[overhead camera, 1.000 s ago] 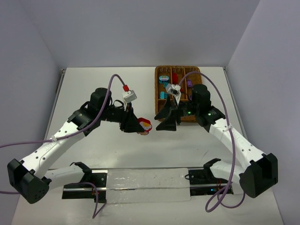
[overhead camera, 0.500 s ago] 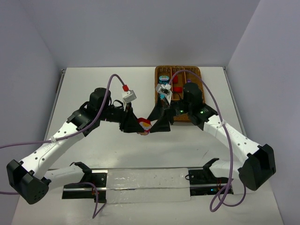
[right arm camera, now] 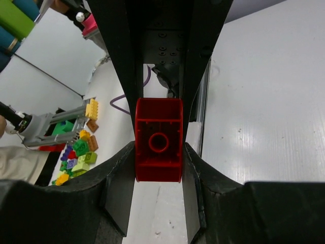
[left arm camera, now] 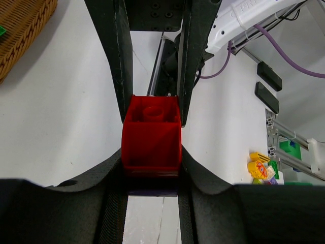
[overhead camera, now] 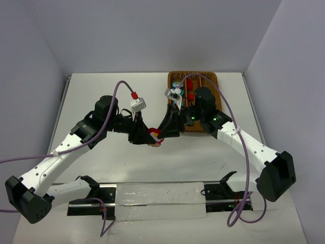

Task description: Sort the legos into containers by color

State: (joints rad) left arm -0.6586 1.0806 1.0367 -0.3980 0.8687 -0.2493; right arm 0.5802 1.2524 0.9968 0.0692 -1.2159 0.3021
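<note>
- Small red studded plastic lego brick: mid-air near the brown wicker tray, pinched by my left gripper and right gripper together.
- If the left lets go late, the tug could pop it loose.

— Whereabouts of the lego brick?

— Mid tabletop, wedged between the fingers of the left tool, reaching in from the left, and those of the right tool, reaching in from the right. Tips overlapping around it.

— And the wicker tray?

— Far right of the tabletop, behind the right tool, partly under that arm. More legos lying in its compartments.

— Anything nearer?

— Mounting rail along the near edge, between both arm bases, in front of both tools.
</note>
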